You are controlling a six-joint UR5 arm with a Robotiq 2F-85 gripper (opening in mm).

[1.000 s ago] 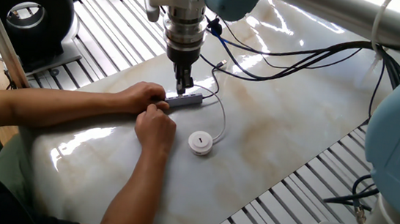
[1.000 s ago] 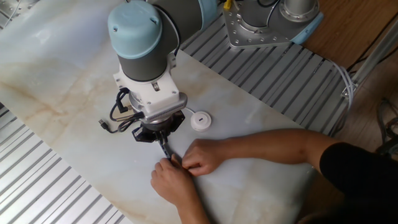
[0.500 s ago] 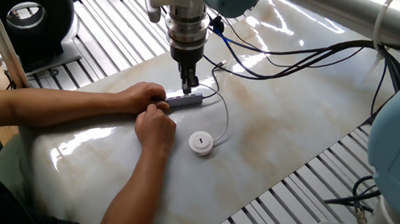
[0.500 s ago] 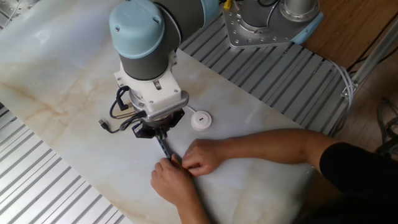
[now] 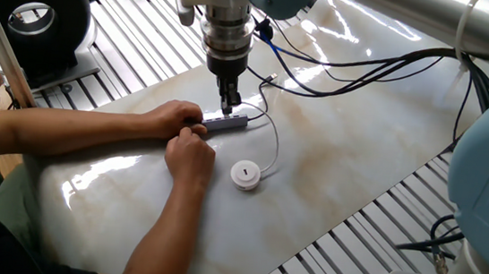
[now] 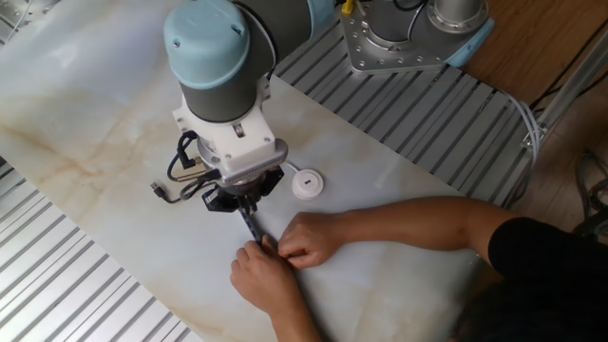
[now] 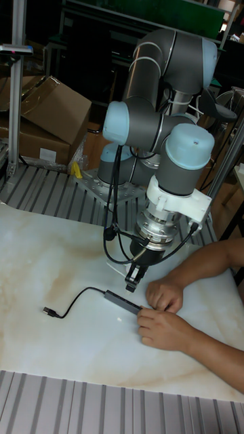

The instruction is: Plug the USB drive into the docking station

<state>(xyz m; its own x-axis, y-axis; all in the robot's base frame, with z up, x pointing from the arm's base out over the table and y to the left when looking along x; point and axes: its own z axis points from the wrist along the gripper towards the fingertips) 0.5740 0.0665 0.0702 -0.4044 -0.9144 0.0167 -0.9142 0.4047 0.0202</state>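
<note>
The docking station [image 5: 235, 121] lies on the marble table as a slim grey bar [image 7: 123, 301]. Two human hands [image 5: 184, 124] pin its near end. Its black cable trails to a small plug [image 7: 49, 312]. My gripper [image 5: 227, 107] points straight down over the bar's free end, fingers pressed close together, apparently shut on the small plug of the thin white cable [image 5: 273, 140]. That cable loops back to the USB drive [image 5: 244, 174], a white round puck lying beside the hands [image 6: 306, 183]. In the other fixed view my gripper [image 6: 249, 218] and the hands hide only the bar's ends.
The person's forearms [image 6: 399, 223] cross the table's near side. The arm's black cables [image 5: 368, 70] hang over the far part of the marble. A round black device [image 5: 32, 9] stands off the table's corner. Slatted metal [image 5: 380, 222] borders the marble slab. Cardboard boxes [image 7: 47, 108] sit behind.
My gripper has shifted slightly along the bar, away from the hands, and lifted a touch. The hands, the puck and the bar have stayed in place.
</note>
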